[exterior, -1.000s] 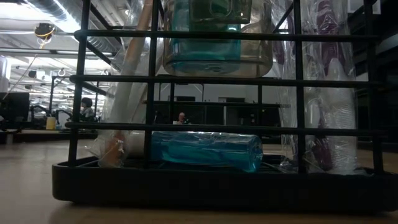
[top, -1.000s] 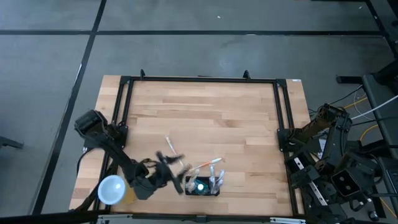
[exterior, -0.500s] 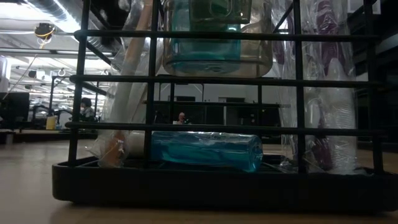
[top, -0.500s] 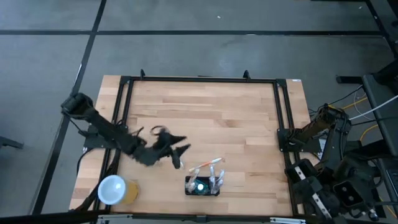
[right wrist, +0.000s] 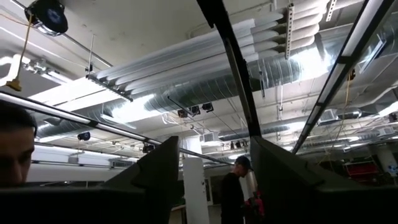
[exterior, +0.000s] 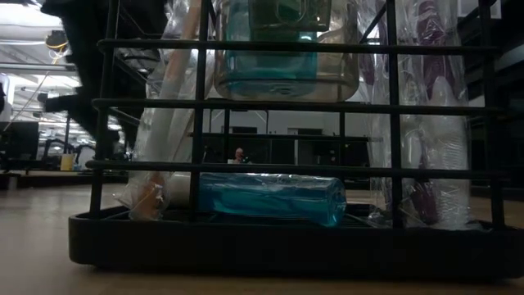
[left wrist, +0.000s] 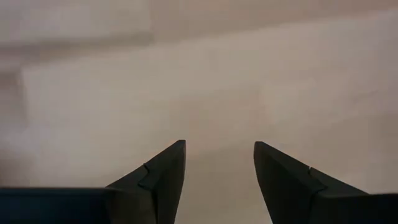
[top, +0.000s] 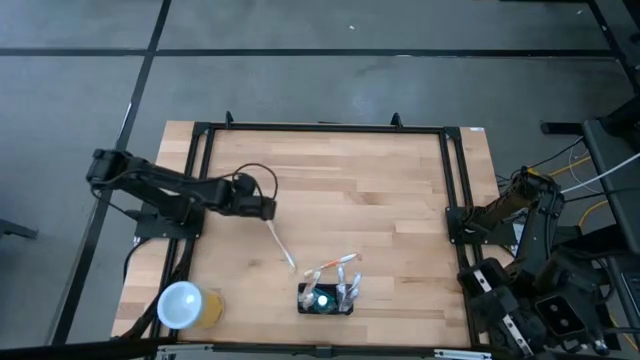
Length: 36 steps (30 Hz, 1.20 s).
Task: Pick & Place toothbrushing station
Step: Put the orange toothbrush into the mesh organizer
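Nearby, a yellow cup [top: 184, 306] flanks the toothbrushing station [top: 326, 299]; left end effector [left wrist: 219, 163] gapes, empty.

A light wood-plank tabletop [top: 380, 200] fills the centre of the high view, edged by a black frame [top: 320, 128]. At lower centre the toothbrushing station [top: 325, 300] is black with a teal spot. At lower left the cup [top: 183, 305] is yellow, white-topped.

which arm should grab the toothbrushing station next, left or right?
Probably left. The left gripper is open and empty over the table, up-left of the toothbrushing station at the near edge. The right arm sits folded off the table's right side, its wrist camera facing the ceiling.
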Tool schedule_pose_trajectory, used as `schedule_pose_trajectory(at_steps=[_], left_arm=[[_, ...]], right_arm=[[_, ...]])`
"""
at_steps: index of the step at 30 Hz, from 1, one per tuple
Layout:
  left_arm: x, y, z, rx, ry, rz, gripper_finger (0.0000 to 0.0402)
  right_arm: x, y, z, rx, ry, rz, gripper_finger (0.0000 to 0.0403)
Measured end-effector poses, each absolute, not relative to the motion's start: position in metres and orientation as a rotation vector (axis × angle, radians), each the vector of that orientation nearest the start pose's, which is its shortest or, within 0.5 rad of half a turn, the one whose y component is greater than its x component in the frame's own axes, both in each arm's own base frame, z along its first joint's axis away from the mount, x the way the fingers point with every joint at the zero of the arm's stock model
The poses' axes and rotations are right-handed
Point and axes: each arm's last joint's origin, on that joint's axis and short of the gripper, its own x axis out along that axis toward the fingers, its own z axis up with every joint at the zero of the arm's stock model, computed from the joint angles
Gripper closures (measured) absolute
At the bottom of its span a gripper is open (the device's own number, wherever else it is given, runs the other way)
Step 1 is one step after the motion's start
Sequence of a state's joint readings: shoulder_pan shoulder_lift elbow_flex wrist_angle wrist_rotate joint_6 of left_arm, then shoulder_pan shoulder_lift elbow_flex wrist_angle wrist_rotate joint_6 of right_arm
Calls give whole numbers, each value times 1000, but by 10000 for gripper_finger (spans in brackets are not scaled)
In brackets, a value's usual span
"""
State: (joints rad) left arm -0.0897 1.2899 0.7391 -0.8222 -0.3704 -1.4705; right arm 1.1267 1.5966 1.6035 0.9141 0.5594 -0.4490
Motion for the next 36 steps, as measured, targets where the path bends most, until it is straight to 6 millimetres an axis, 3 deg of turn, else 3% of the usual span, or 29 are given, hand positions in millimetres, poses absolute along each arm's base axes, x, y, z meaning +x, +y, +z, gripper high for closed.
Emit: schedule_pose_trajectory(at_steps=[7, 19, 24, 30, 36], left_arm=[[216, -27, 175, -985, 857, 1109, 203], [243, -32, 138, -1022, 888, 1106, 187], [247, -33, 132, -1038, 865, 1118, 191], [252, -33, 134, -1097, 808, 1097, 244], [266, -37, 139, -1159, 718, 962, 351]], right_arm=[[154, 289, 503, 221, -723, 347, 202], [152, 290, 503, 221, -723, 352, 202], [151, 290, 503, 223, -719, 353, 202], [151, 290, 503, 218, -716, 345, 202], [150, 290, 502, 207, -704, 324, 202]])
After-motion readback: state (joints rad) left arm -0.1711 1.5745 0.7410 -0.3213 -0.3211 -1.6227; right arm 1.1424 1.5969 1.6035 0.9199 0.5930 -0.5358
